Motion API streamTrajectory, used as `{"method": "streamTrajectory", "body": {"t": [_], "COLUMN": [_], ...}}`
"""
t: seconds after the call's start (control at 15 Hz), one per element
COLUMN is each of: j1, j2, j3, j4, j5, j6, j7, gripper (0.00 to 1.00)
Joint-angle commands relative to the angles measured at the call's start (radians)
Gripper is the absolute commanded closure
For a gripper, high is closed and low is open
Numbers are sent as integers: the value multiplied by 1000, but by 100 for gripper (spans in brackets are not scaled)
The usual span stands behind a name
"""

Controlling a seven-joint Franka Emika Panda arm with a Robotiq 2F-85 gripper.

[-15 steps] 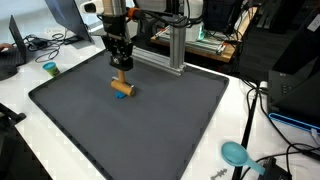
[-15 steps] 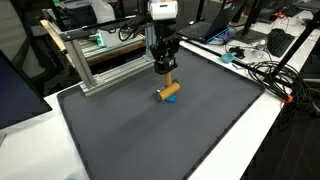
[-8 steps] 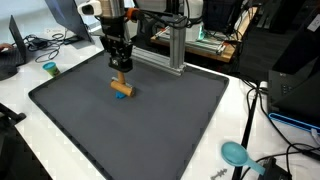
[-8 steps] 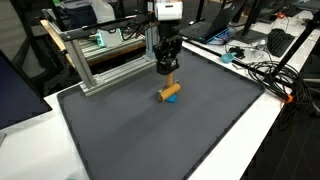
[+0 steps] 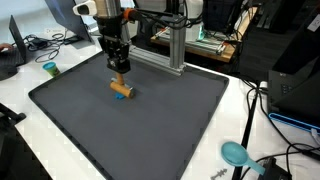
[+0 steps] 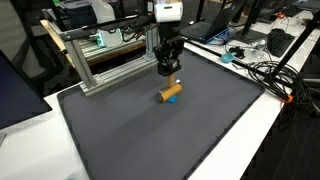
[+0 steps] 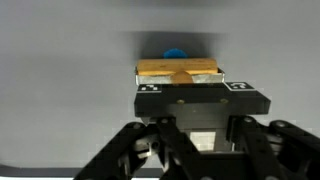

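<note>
Black Robotiq gripper (image 5: 120, 68), upper left of frame, jaws pinching a small tan wooden roller by its handle, beside a blue round piece (image 7: 174, 54) on the dark grey mat (image 5: 150, 125). Roller likely light, stiff, slightly slick; grip its round handle.

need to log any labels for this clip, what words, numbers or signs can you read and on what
No text can be read in any view.
gripper: two small black-and-white marks on it in the wrist view, too blurred to read.
roller in the gripper, mat: no print seen.
desk clutter: too small to tell.
</note>
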Motion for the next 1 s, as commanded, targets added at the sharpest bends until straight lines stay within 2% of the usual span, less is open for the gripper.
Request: {"method": "streamTrajectory", "body": {"t": [0.0, 0.27, 0.6, 0.93], "j1": [-28, -38, -18, -58], "j2": [86, 91, 112, -78], "j3": [29, 30, 8, 21], "j4": [38, 38, 38, -105], "j5": [116, 168, 131, 154], "j6": [46, 74, 143, 288], "j7": [-27, -25, 48, -11], "gripper": [78, 78, 78, 78]}}
